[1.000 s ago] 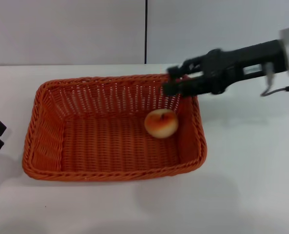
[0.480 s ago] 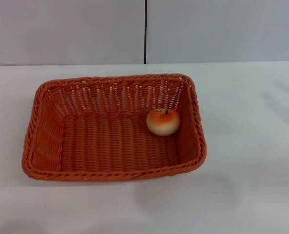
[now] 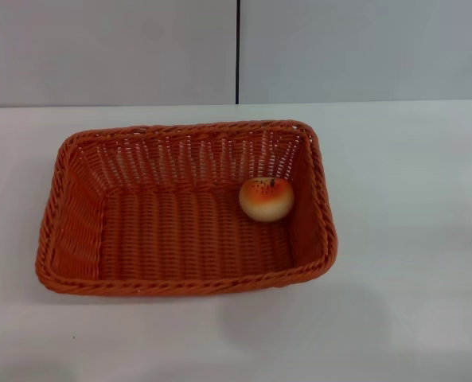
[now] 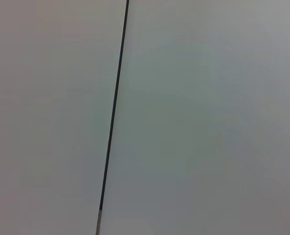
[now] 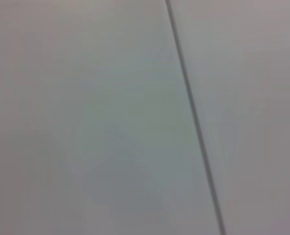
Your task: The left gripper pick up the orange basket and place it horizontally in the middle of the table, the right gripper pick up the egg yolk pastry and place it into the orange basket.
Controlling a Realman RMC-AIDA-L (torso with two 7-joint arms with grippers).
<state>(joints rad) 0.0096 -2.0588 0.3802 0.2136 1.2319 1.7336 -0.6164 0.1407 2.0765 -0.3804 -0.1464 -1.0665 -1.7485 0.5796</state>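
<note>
Orange wicker fills the middle of my head view: the orange basket [image 3: 184, 208] sits flat on the white worktop [image 3: 411, 239], long side running left to right, roughly central. Inside it, the egg yolk pastry [image 3: 266, 198] rests on the woven floor in the far right corner, just beside the right wall and near the back one.

I see neither hand anywhere. The head view shows no arm, and both wrist views give me only a pale wall [image 4: 193, 117] with a dark seam [image 4: 113, 117]. So I cannot say how far open the left hand or the right hand is, or whether either holds anything; nothing in the basket or on the worktop is being gripped.

Judging by looks, the basket is light and fairly stiff, with a braided rim that would give fingers a sure pinch along a short side. The pastry I would treat as soft and crumbly, round enough to roll, best taken gently across its pale lower half.

With the pastry in the basket and the basket laid level mid-worktop, I judge both steps done.
</note>
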